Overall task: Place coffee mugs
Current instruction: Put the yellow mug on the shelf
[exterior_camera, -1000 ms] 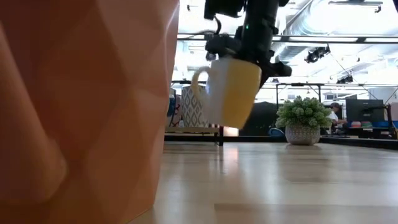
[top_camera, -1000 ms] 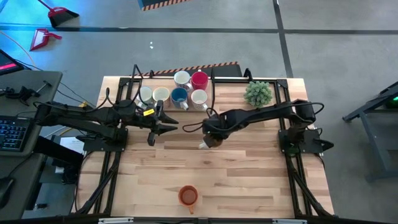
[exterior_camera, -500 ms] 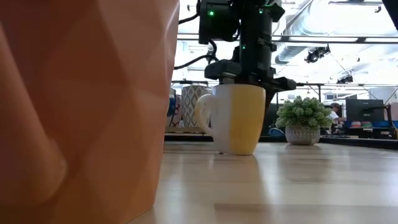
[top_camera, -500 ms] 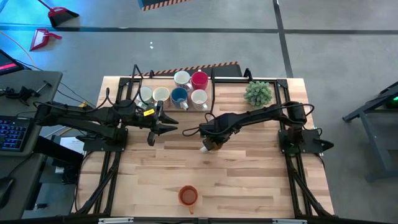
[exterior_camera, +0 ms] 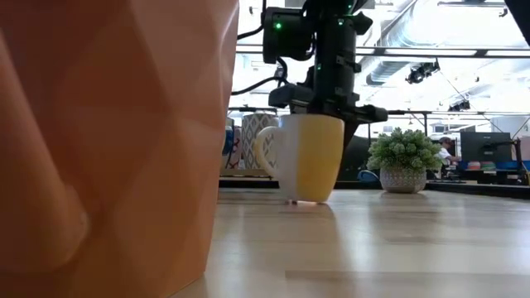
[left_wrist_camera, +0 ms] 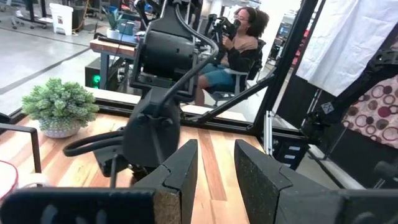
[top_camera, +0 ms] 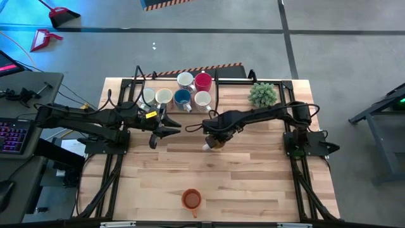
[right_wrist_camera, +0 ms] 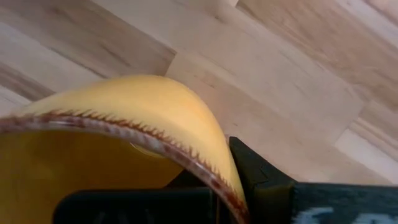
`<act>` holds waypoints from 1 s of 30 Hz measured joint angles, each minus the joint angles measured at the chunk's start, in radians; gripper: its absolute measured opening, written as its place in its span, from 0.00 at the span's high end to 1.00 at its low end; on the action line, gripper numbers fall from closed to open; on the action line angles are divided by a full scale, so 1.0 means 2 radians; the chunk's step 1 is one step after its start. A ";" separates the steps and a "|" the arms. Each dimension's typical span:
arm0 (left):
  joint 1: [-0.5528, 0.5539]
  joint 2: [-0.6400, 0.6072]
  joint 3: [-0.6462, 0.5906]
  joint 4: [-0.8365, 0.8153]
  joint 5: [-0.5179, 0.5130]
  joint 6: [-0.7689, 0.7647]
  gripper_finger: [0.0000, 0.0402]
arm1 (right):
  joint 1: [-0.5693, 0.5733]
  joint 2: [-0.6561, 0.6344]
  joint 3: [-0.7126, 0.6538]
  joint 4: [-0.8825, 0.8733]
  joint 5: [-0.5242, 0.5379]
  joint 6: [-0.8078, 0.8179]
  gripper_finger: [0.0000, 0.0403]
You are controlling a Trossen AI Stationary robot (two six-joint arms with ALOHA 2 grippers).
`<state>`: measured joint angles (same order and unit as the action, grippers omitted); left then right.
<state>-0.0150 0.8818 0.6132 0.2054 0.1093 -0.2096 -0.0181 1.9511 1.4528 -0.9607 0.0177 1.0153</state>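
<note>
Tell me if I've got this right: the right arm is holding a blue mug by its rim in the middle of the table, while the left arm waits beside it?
Not quite: the mug is yellow, not blue, as the low view shows. The blue mug sits in the cluster at the table's far edge. The rest holds: the right gripper grips the yellow one by its rim mid-table, and the left gripper waits beside it, open.

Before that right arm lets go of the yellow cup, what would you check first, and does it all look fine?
1. Small yellow-orange ceramic mug upright on the wooden table: ok, though whether its base sits fully flat, cannot tell.
2. Right gripper gripping the mug's rim: ok.
3. Space around the mug: ok; the green potted plant and the cluster of white, blue and red mugs stand apart.
4. Left gripper out of the way: ok, jaws open, waiting beside.
5. Red-orange mug at the near edge: ok, far off.
</note>
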 joint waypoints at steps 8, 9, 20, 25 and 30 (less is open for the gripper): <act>0.000 0.000 0.000 0.000 0.010 0.001 0.77 | 0.000 0.000 0.000 0.001 0.004 -0.001 0.99; 0.000 0.000 0.000 0.000 0.010 0.001 0.77 | 0.001 0.000 0.000 0.001 0.004 -0.001 0.98; 0.000 0.000 0.000 0.000 0.010 0.001 0.77 | 0.000 -0.001 0.000 0.004 -0.007 -0.013 0.86; 0.000 0.000 0.000 0.000 0.010 0.001 0.77 | 0.000 -0.019 0.001 0.012 -0.011 -0.013 0.81; 0.000 0.000 0.000 -0.003 0.010 0.001 0.77 | 0.000 -0.051 0.001 0.009 0.009 -0.011 0.79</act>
<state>-0.0147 0.8818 0.6132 0.1997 0.1287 -0.2070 -0.0174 1.8492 1.4544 -0.9421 0.0366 0.9939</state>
